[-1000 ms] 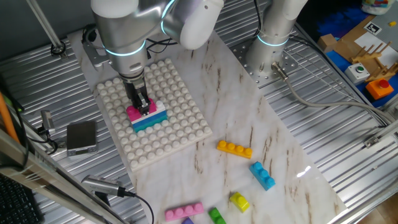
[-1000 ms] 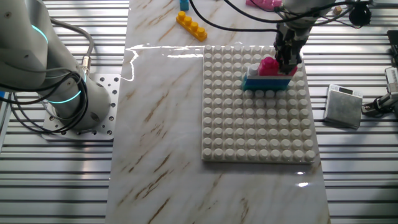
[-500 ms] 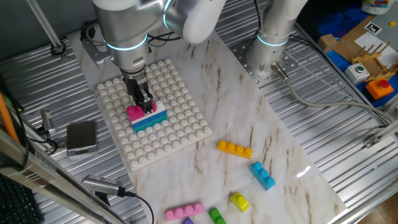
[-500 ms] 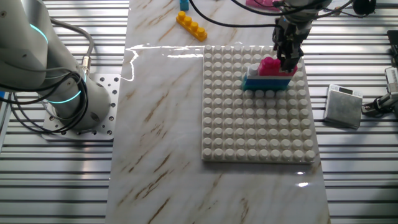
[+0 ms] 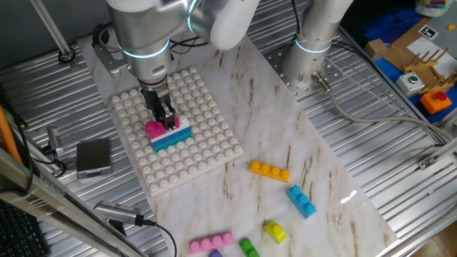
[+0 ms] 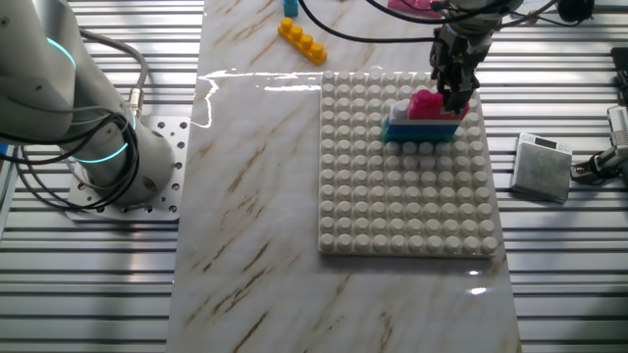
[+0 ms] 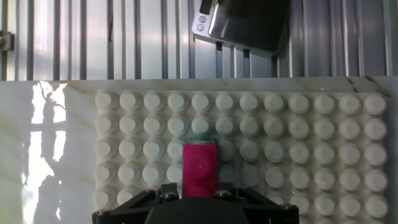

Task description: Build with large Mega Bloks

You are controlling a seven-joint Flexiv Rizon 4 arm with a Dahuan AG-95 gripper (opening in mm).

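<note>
Stacking step: claw (image 5: 168, 121) sits over the pink brick (image 5: 158, 129) atop the teal brick (image 5: 171, 140) – centre-left on the white baseplate (image 5: 207, 143) – grip state unclear; next, likely lift clear.

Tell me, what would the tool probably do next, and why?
Probably lift straight up. The pink block already sits on the teal and white stack on the studded baseplate, and the tool hangs just above it, while other blocks such as the orange one lie loose.
</note>
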